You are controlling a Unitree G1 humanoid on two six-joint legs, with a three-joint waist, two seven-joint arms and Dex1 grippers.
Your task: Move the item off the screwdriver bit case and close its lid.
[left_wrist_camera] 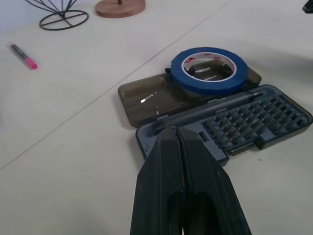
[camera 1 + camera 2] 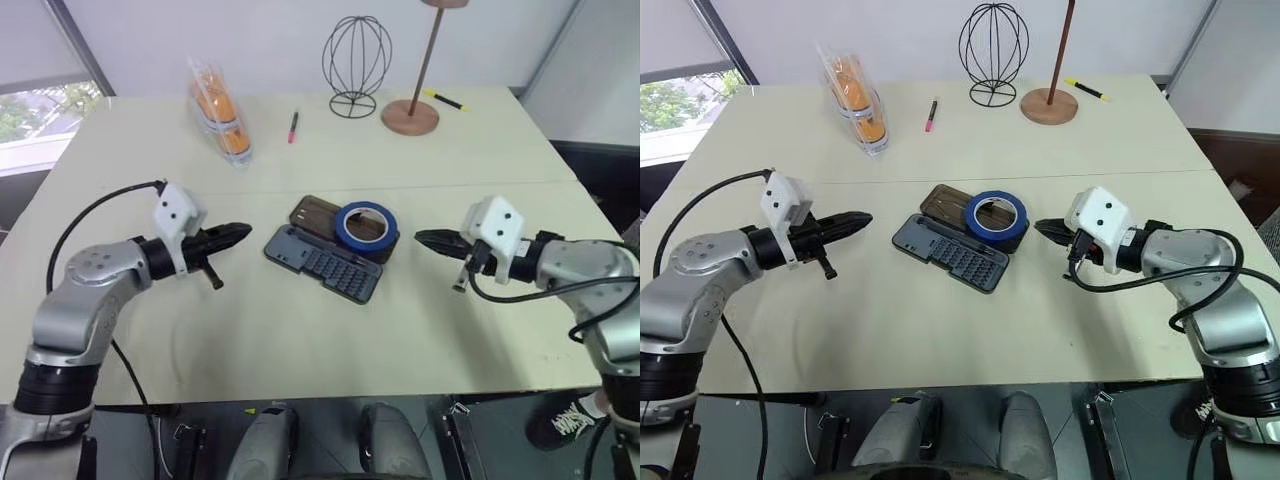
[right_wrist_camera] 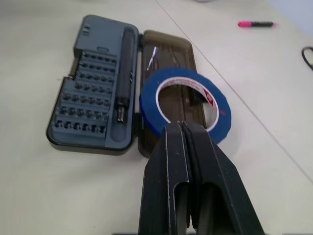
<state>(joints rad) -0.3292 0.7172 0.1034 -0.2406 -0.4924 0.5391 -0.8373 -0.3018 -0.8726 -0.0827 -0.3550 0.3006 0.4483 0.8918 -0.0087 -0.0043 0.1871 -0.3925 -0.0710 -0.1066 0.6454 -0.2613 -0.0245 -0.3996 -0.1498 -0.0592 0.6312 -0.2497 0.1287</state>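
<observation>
The left gripper [image 2: 238,235] has its two black fingers pressed together on nothing, and the right gripper [image 2: 428,240] is likewise closed and empty — the two tips point inward at each other from either side of the screwdriver bit case [image 2: 325,263]. There is one case, lying open near the middle of the table [image 2: 300,340], well in from every edge; its grey bit tray lies nearer the table's front edge and its one lid [image 2: 318,215], smoky and translucent, is folded back flat on the far side. One roll of blue tape [image 2: 366,227] lies flat on the lid's right-hand end, hollow centre up, partly overhanging the lid's edge. Each forearm reaches in roughly level from its own side of the table, the left tip stopping short of the tray's left end and the right tip short of the tape, neither touching anything. Toward the far edge stand one wire sphere ornament [image 2: 356,62] and one wooden stand [image 2: 410,115] with a round base, with one yellow marker [image 2: 444,99] beside it near the far right corner, one pink marker [image 2: 293,127] — and one clear packet of orange items [image 2: 220,110] toward the far left.
</observation>
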